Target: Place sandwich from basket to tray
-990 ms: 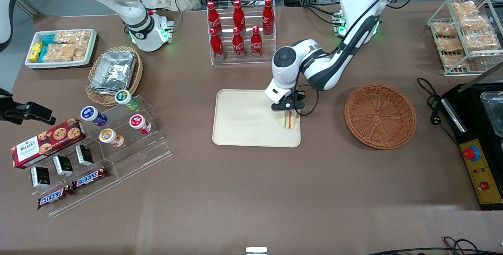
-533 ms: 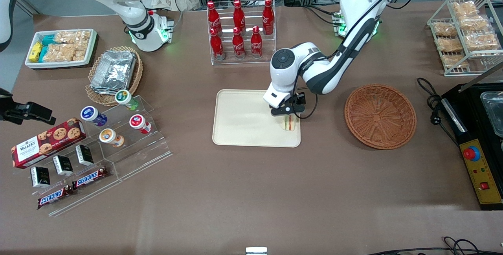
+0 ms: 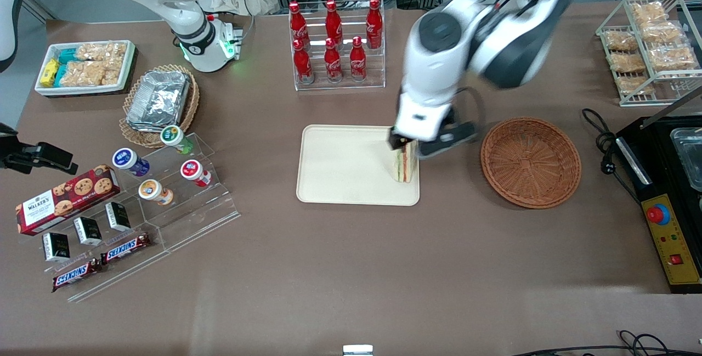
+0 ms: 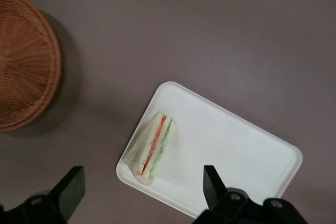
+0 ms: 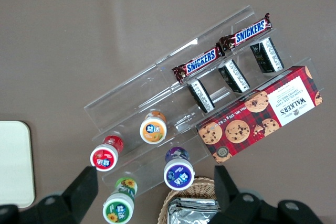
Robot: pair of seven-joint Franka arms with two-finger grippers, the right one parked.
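The sandwich (image 3: 404,164) lies on the cream tray (image 3: 345,167), in the corner nearest the wicker basket (image 3: 530,162); its red and green filling edge faces up. My left gripper (image 3: 421,143) hangs high above that corner of the tray, open, holding nothing. In the left wrist view its two black fingers (image 4: 71,187) stand wide apart around my gripper (image 4: 142,178), with the sandwich (image 4: 155,144) well below them on the tray (image 4: 236,156). The basket (image 4: 23,61) shows nothing inside it.
A rack of red cola bottles (image 3: 334,43) stands farther from the camera than the tray. A clear stand with yoghurt cups (image 3: 164,180) lies toward the parked arm's end. A black appliance (image 3: 666,180) and a wire rack (image 3: 647,43) sit toward the working arm's end.
My gripper was low, shut on the sandwich on the tray. It has let go and risen high, shifting slightly toward the basket. The sandwich stays on the tray.
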